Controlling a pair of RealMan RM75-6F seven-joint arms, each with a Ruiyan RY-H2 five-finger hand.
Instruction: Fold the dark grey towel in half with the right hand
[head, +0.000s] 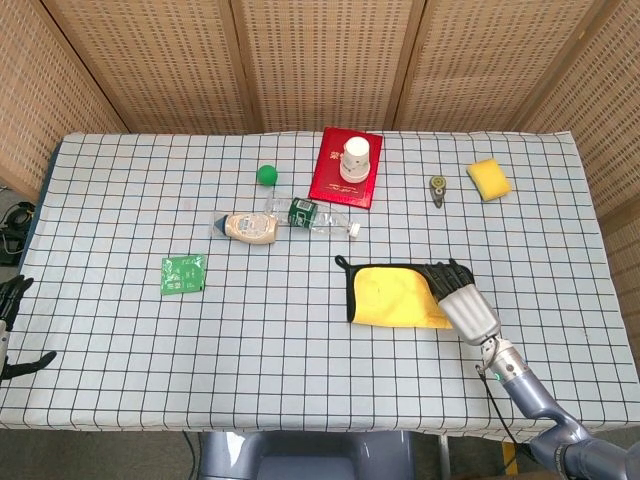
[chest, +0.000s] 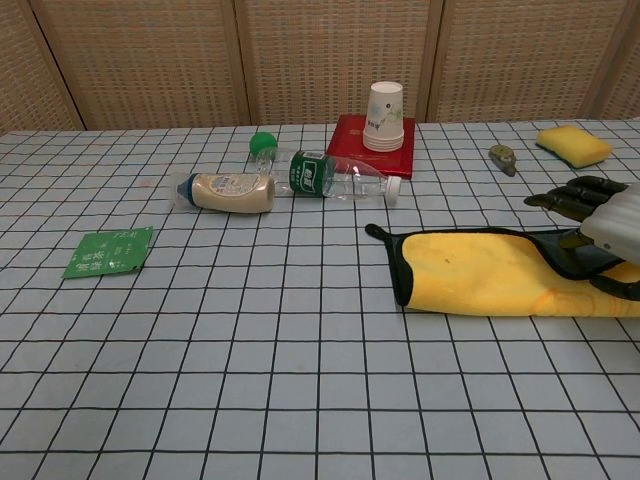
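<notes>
Towel is lying folded on the bench, front-right of centre, yellow face up with dark grey trim showing along its left and far edges; a small loop is sticking out at the far-left corner. In the chest view the towel is sitting flat with its right end under the right robot hand.

Right robot hand is sitting at the towel's right end, dark fingers pointing away from the robot over the far-right corner. In the chest view the right robot hand is running off the frame edge, fingers spread apart above the cloth; can't tell whether any of them are pinching the fabric.

Left robot hand is hanging off the bench's left edge in the head view, dark fingers apart, holding nothing.

Rest of the bench:
- red book at the back centre, with a paper cup standing on it
- green ball left of the book
- two bottles lying end to end in the middle: beige bottle and clear bottle with a green label
- green packet lying flat at the left
- yellow sponge at the back right, with a small round tool just left of it
</notes>
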